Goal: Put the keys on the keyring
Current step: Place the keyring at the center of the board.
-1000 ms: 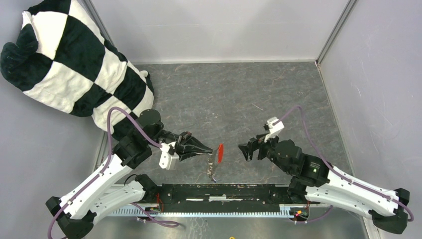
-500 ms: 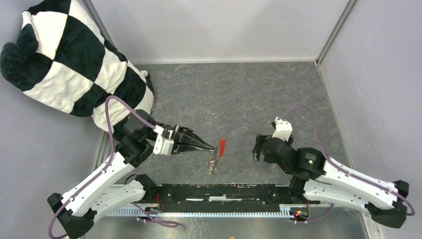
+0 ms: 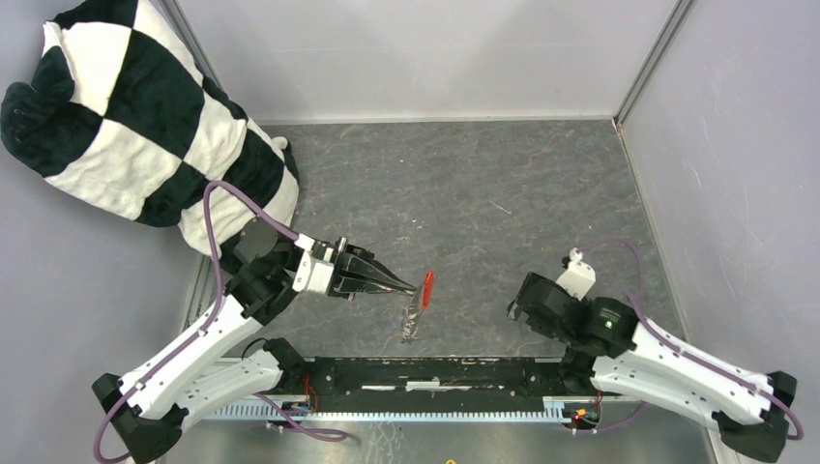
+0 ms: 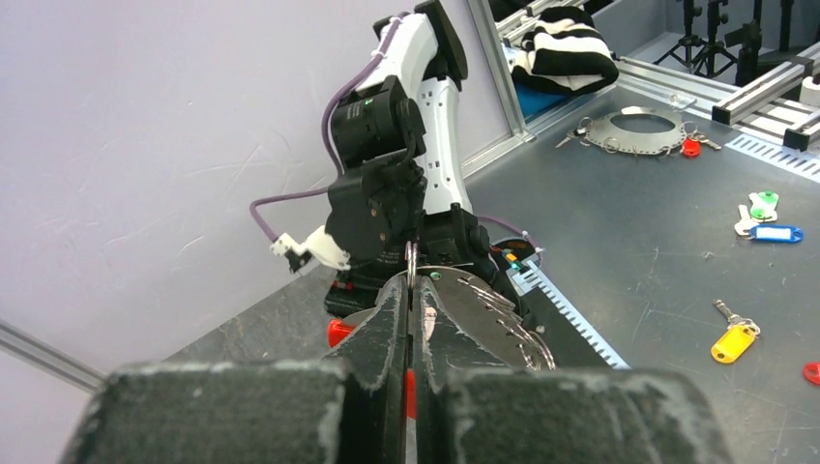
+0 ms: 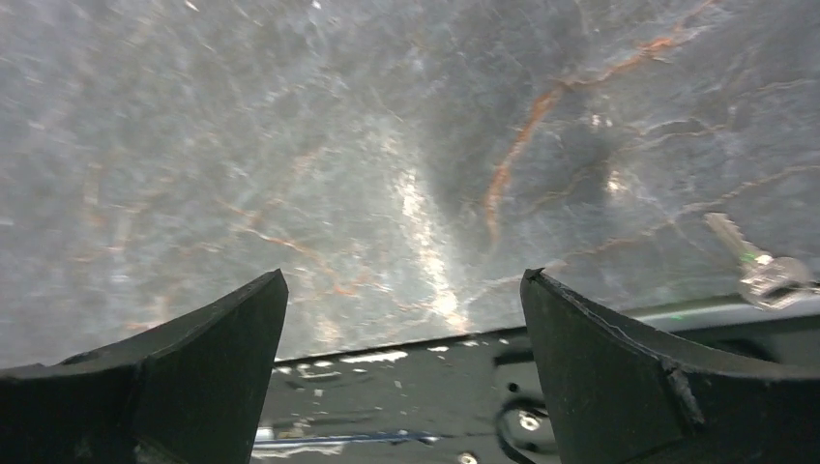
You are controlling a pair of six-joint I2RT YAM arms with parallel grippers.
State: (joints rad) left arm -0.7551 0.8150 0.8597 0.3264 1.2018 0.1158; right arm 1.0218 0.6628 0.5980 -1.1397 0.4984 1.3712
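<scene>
Right, the left gripper [image 3: 408, 287] has its jaws pressed together on the keyring [image 4: 411, 263], pinching the thin ring right at the fingertips. Its red tag [image 3: 426, 287] sticks out just past the tips, above the grey table [image 3: 464, 193], and a grey clump [image 3: 412, 324] trails from it toward the near edge. The right gripper [image 3: 515, 309] sits well apart, jaws spread wide, tabletop showing between its fingers [image 5: 222, 329]. At the edge of its wrist view, one silver key [image 5: 746, 259] shows near the black rail [image 5: 387, 387].
</scene>
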